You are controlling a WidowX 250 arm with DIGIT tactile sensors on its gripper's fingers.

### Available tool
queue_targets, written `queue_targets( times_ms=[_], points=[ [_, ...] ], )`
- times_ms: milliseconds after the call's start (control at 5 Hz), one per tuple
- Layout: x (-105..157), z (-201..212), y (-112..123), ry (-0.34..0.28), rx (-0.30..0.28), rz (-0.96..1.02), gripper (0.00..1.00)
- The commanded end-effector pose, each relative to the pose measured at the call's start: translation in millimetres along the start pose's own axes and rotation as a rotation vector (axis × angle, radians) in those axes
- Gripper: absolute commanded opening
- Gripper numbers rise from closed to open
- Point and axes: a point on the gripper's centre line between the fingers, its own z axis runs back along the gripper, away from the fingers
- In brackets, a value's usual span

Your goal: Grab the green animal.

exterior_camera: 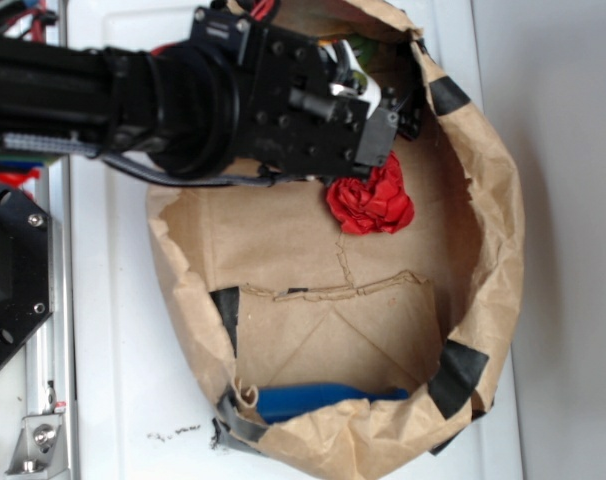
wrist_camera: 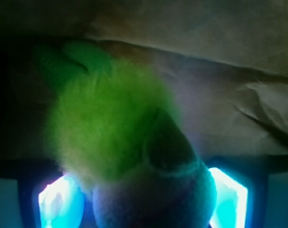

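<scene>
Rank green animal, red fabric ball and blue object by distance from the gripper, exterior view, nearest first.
1. green animal: right at the gripper; the arm hides nearly all of it in the exterior view, while the wrist view shows it filling the space between the fingers.
2. red fabric ball: just below the gripper, mid-bag.
3. blue object: at the bag's far bottom edge.

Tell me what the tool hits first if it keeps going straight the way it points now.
Most likely the green animal: in the wrist view its fuzzy body fills the space right ahead of the tool, with the paper bag wall behind it. Depth is unclear, so contact may already exist.
</scene>
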Motion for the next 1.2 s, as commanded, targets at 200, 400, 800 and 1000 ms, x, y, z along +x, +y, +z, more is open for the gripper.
queue_targets(
  times_ms=[200, 400, 800, 1000],
  points=[
    [14, 4, 12, -0.003, -0.010, 0.049, 0.00],
    [14, 7, 11, 0.003, -0.016, 0.044, 0.00],
    [7, 56, 1, 0.096, -0.141, -0.030, 0.00],
    [0, 106, -3, 0.224, -0.269, -0.139, 0.00]
  ],
)
